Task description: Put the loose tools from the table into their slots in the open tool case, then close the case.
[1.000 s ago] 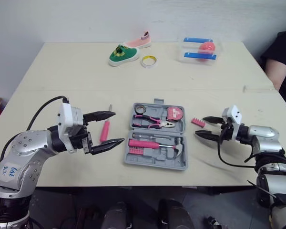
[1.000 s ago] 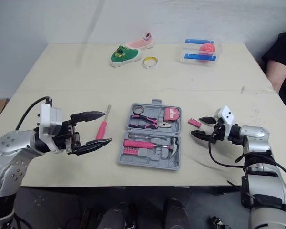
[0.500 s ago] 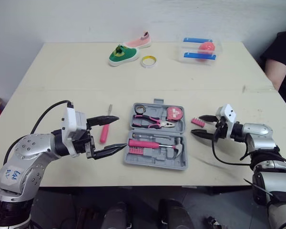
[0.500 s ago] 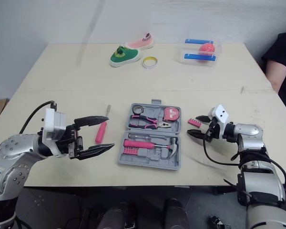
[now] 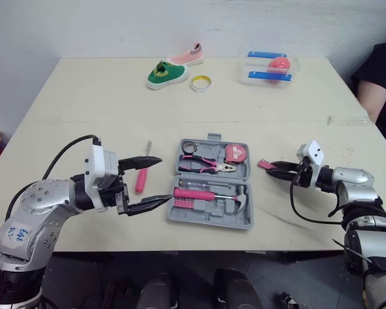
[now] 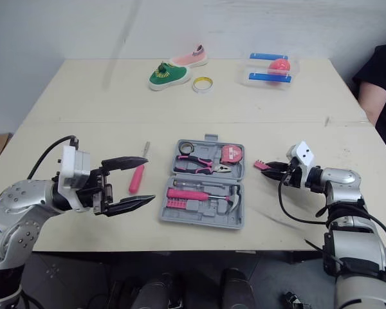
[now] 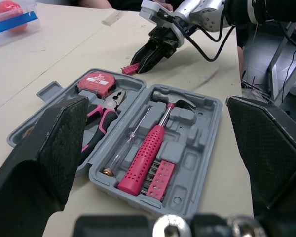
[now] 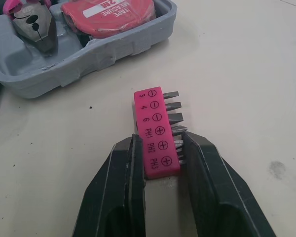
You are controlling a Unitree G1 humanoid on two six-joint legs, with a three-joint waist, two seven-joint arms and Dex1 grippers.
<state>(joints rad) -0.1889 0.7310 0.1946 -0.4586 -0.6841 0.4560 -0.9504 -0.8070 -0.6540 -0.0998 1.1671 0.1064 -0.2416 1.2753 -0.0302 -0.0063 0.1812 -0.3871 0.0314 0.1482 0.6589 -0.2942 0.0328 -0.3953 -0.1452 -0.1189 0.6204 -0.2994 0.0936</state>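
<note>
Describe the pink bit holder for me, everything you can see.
The bit holder is a pink plastic strip marked 3, 4, 6, PH1, PH2, PH3, with minus and plus symbols. Six grey metal bits stick out of one long side. It lies flat on the table, beside the case but apart from it. The right gripper clamps its PH3 end.

My cameras look down on a cream table (image 5: 103, 90) standing before a plain white wall (image 5: 83, 26), softly and evenly lit.

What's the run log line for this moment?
left gripper open, near screwdriver | right gripper shut on bit holder, beside case | case open
</note>
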